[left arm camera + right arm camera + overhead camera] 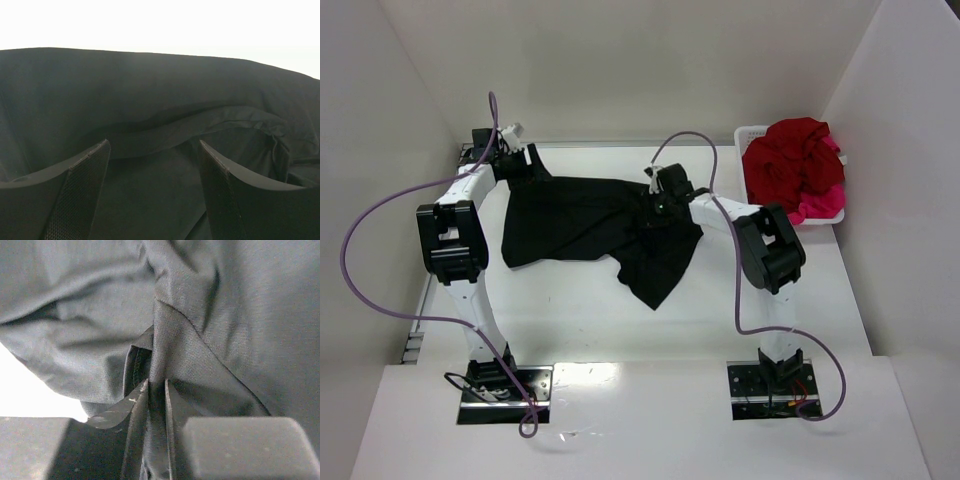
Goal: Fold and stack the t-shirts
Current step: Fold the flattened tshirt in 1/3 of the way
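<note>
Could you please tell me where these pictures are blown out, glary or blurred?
Left wrist: everything above the crumpled black cloth t-shirt is blown-out white. Right wrist: the cloth at the right edge is blurred. Top external: glare on the white table near its front edge.

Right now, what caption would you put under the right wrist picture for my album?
Right gripper pinching a raised fold of the black t-shirt, up close.

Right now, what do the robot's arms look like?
Both are white tubes with chunky black joints: the left arm and the right arm. A loopy purple cable trails off each. The left end effector has black fingers with bumpy pads.
</note>
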